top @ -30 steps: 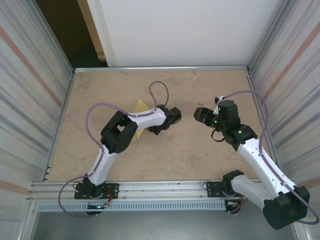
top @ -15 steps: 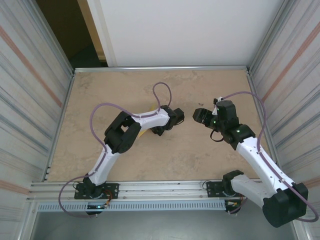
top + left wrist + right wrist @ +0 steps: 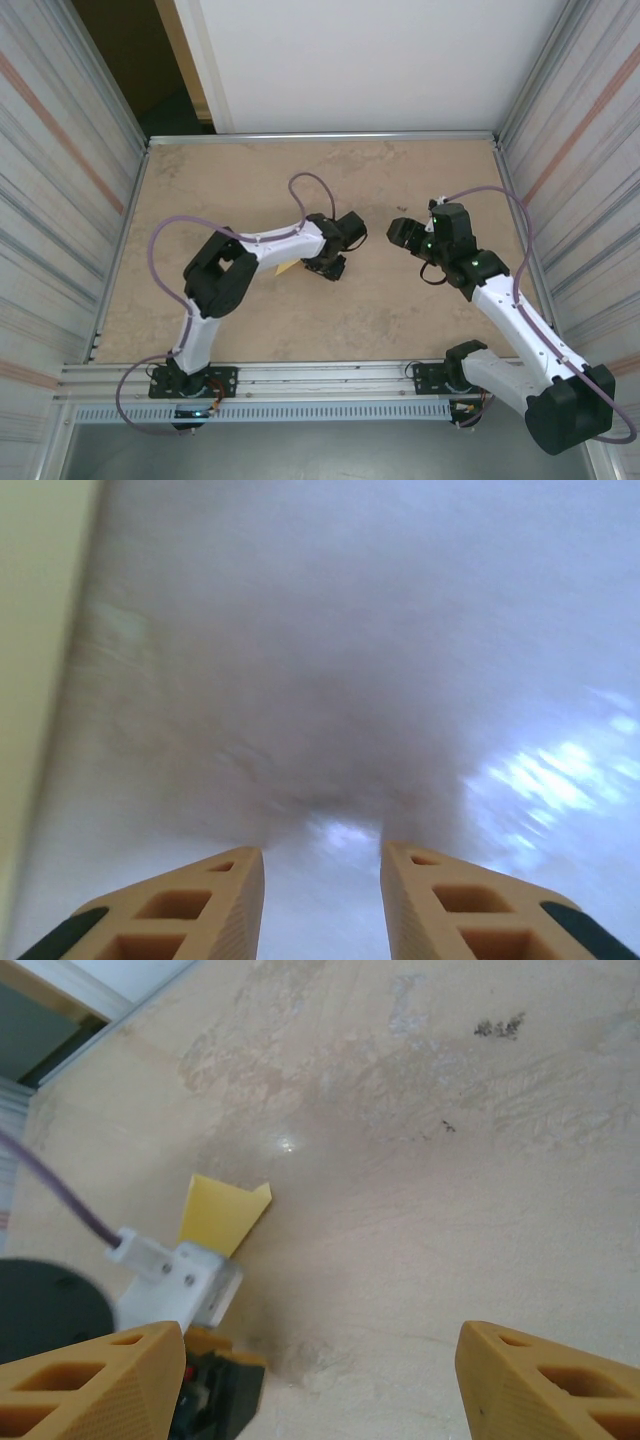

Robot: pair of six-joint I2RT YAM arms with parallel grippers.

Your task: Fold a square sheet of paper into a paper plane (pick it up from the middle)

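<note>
Left gripper (image 3: 320,865): fingers partly apart, bare table (image 3: 400,330) between them, nothing held. It sits low over the table, near its middle, pointing down.

Right gripper (image 3: 320,1370): fingers wide apart and empty. It hangs above the table to the right of the left gripper, apart from it and facing it.

Paper (image 3: 222,1215): one yellow folded piece lying on the table just left of the left gripper. Most of it is hidden under that arm. From above only a sliver shows (image 3: 287,267). The right wrist view shows a flat corner with a notch in its edge. Whether it touches the left gripper cannot be told.

Pale strip (image 3: 30,680): runs along the left edge of the left wrist view. It may be the paper's edge, but it is too blurred to say.

Step in hand, judged: between folds, since the paper lies loose and neither gripper grips it. How far the plane has got cannot be read, with so little of the paper showing.

Next move calls for:
- bringing the left gripper back over the paper
- catching an edge without crumpling the thin sheet
- having the right gripper pin the paper so the crease lands true
</note>
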